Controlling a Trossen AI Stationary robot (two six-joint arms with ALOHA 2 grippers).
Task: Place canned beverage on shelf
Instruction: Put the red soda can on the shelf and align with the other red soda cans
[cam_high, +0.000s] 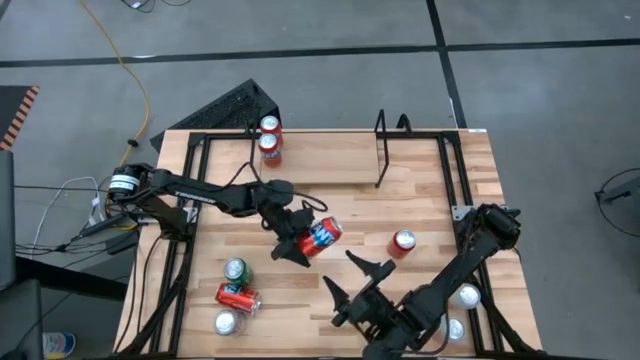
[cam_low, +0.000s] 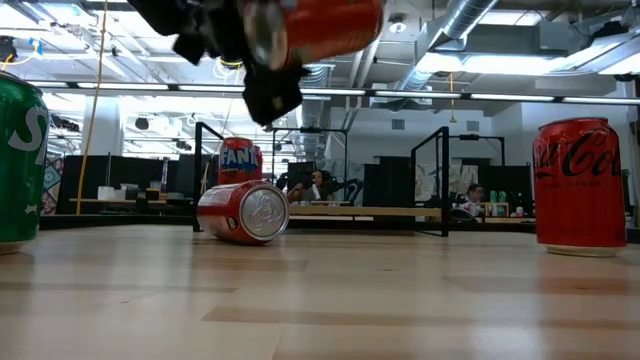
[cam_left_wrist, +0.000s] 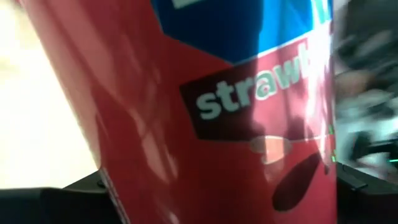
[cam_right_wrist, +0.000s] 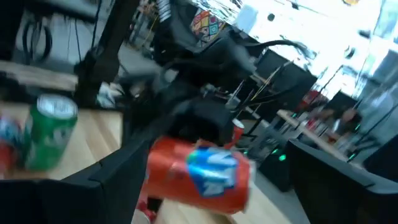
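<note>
Left tool clamped around can

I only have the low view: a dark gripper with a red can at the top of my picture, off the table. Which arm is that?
Observer: The left gripper; it holds the strawberry Fanta can on its side above the table's middle.
Operator: Where is the other arm?
Observer: The right gripper hangs near the front edge, jaws open and empty.
Operator: How many cans are on the shelf already?
Observer: Two; the rack is at the table's far side, and the two cans at the far edge stand on its left end.
</note>
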